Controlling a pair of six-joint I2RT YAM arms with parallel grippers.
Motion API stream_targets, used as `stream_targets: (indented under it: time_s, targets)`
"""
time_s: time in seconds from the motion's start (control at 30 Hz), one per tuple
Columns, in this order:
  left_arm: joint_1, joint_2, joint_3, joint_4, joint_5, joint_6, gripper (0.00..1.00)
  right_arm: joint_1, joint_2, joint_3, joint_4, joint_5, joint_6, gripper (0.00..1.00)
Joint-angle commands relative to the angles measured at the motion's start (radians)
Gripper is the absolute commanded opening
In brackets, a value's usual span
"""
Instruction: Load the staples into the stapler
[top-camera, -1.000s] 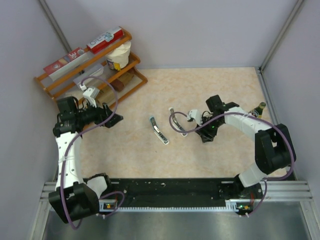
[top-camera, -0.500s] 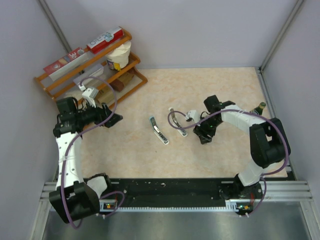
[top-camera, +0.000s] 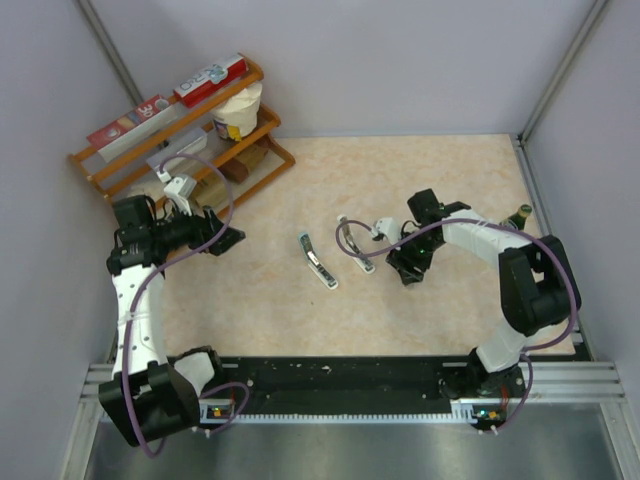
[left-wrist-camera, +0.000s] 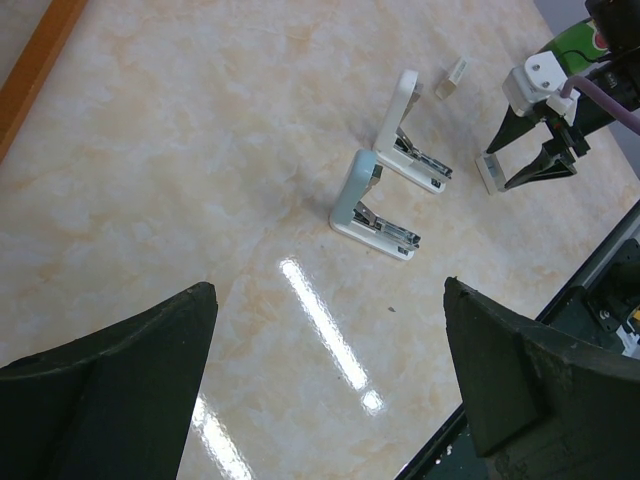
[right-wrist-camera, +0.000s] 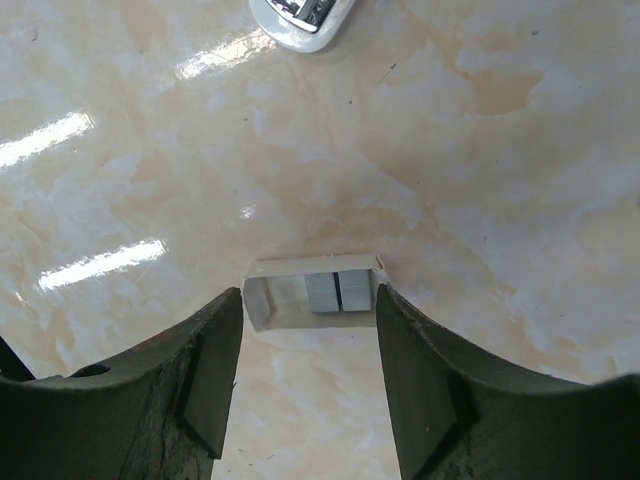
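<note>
The beige marbled counter (top-camera: 450, 170) carries everything. At its far left corner stands a wooden rack (top-camera: 262, 150) holding flat boxes and a pale cup (top-camera: 238, 110). A green bottle (top-camera: 517, 217) stands at the right edge, behind the right arm.

The left claw (top-camera: 230, 240) hangs over the left side of the counter, just in front of the rack, with its jaws spread wide and nothing between them. The right claw (right-wrist-camera: 310, 300) is down at the counter right of centre, its two fingers flanking a small white open box (right-wrist-camera: 270, 305). They sit right at the box's ends, but I cannot tell whether they press on it or only bracket it.

Two white staplers lie hinged open mid-counter. The left stapler (top-camera: 317, 260) and the right stapler (top-camera: 355, 247) are near each other but apart, and the right one is just beside the right claw.

The staples (right-wrist-camera: 338, 290) lie inside the box as short grey strips, side by side, on the counter between the right claw's fingers. A tiny pale packet (left-wrist-camera: 458, 75) rests beyond the right stapler.
</note>
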Motion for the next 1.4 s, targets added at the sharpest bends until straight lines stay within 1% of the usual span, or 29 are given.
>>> stream_targets:
  time_s: [0.0,0.23,0.5,0.8,1.17,1.37]
  targets:
    - [0.008,0.007,-0.005,0.037,0.029,0.000,0.98,-0.011,0.017,0.003,0.020,-0.002,0.004,0.56]
    - [0.009,0.007,-0.008,0.042,0.029,0.000,0.98,-0.012,0.004,-0.010,0.021,-0.011,-0.001,0.54]
    - [0.009,0.004,-0.011,0.042,0.031,-0.001,0.98,-0.012,0.040,-0.005,0.028,0.004,0.011,0.54]
    - [0.012,0.004,-0.014,0.048,0.031,-0.003,0.98,-0.014,0.041,-0.007,0.031,0.005,0.016,0.54]
    - [0.015,0.005,-0.015,0.051,0.028,-0.008,0.98,-0.014,0.030,-0.016,0.031,-0.004,0.014,0.44]
    - [0.017,0.005,-0.015,0.052,0.028,-0.008,0.98,-0.014,0.024,-0.014,0.034,-0.001,0.013,0.45]
